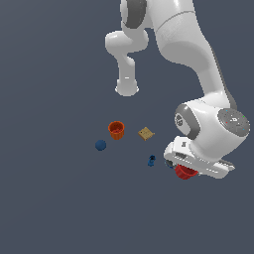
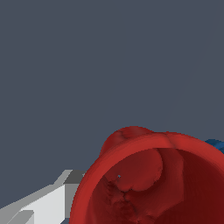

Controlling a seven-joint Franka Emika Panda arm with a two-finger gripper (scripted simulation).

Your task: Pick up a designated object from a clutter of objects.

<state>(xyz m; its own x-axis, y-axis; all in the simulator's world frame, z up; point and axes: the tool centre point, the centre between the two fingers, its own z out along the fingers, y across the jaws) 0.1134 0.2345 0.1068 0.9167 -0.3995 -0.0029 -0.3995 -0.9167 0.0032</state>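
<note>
The deep red ribbed cup (image 1: 185, 172) sits at the exterior view's right, mostly covered by the white hand of my gripper (image 1: 192, 167), which is low over it. The wrist view looks straight into the cup's (image 2: 153, 183) open mouth from very close. One pale grey finger (image 2: 48, 201) lies right against the outside of its rim. The other finger is hidden, so the grip cannot be judged. The rest of the clutter lies to the exterior view's left of the hand.
An orange cup (image 1: 116, 130) stands beside a blue ball (image 1: 100, 145). A tan flat square (image 1: 146, 133) and a small blue piece (image 1: 152, 160) lie closer to the hand. A blue edge (image 2: 215, 144) peeks from behind the red cup. The arm's base (image 1: 127, 88) is behind.
</note>
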